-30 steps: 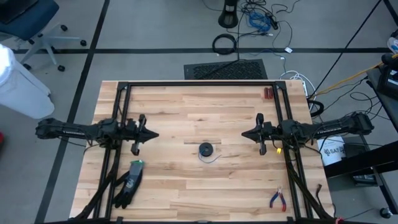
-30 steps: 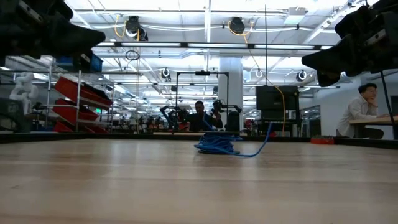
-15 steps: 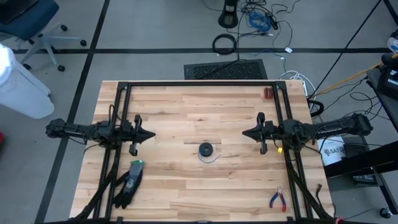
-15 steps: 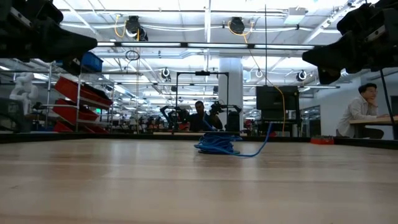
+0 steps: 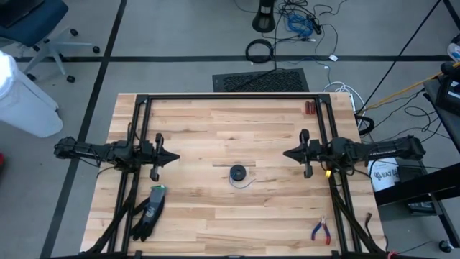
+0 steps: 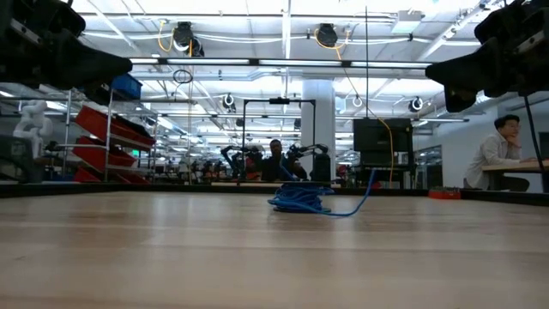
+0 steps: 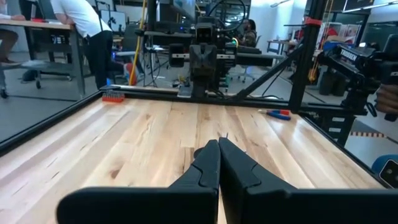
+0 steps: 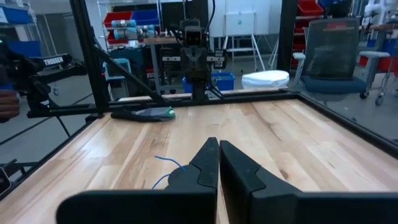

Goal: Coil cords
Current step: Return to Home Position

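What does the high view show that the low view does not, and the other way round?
Only the high view shows the glove and the pliers, and both arms in full. Only the low view shows a seated person at the picture's right. Both show the coiled wire with its loose tail, and the left gripper and right gripper on either side, apart from it.

open table (image 5: 215, 122) around cords (image 5: 238, 173), glove (image 5: 149, 211), pliers (image 5: 320, 230) at corners
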`<state>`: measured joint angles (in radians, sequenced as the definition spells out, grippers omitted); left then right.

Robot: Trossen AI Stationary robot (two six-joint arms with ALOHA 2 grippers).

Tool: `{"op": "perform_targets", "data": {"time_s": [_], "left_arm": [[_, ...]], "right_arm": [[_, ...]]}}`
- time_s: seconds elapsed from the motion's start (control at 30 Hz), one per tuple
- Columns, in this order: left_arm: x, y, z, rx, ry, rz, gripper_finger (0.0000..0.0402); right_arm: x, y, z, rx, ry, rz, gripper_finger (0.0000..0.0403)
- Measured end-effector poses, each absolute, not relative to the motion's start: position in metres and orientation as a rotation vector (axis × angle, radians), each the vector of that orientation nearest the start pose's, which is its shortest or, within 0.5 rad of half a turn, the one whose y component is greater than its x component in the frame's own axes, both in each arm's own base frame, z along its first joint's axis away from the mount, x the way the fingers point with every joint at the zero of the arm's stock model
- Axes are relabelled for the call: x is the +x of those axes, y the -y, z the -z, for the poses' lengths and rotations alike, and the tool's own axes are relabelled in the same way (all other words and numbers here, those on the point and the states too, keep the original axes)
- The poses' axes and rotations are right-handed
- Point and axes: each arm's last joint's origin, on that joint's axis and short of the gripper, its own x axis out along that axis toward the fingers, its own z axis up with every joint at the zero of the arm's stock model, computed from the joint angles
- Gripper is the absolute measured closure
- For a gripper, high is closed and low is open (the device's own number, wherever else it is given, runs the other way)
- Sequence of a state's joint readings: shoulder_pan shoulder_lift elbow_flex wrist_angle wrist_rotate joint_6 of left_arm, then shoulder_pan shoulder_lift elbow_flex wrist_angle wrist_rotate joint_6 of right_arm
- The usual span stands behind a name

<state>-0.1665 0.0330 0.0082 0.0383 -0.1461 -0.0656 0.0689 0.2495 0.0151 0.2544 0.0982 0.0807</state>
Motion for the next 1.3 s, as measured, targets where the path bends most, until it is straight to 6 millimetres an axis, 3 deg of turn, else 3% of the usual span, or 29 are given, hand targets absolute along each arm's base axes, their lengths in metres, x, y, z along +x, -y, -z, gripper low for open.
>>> {"op": "perform_targets", "data": {"time_s": [0.5,1.3], "left_arm": [[0.098,0.012,-0.167,-0.064,0.008,0.026,0.0400],[0.096,0.012,-0.169,0.031,0.040,0.024,0.0400]], "right_arm": [[0.098,-0.005,-0.170,0.106,0.029,0.004,0.0403],[0.097,-0.006,-0.170,0.038,0.027,-0.030,0.0403]]}}
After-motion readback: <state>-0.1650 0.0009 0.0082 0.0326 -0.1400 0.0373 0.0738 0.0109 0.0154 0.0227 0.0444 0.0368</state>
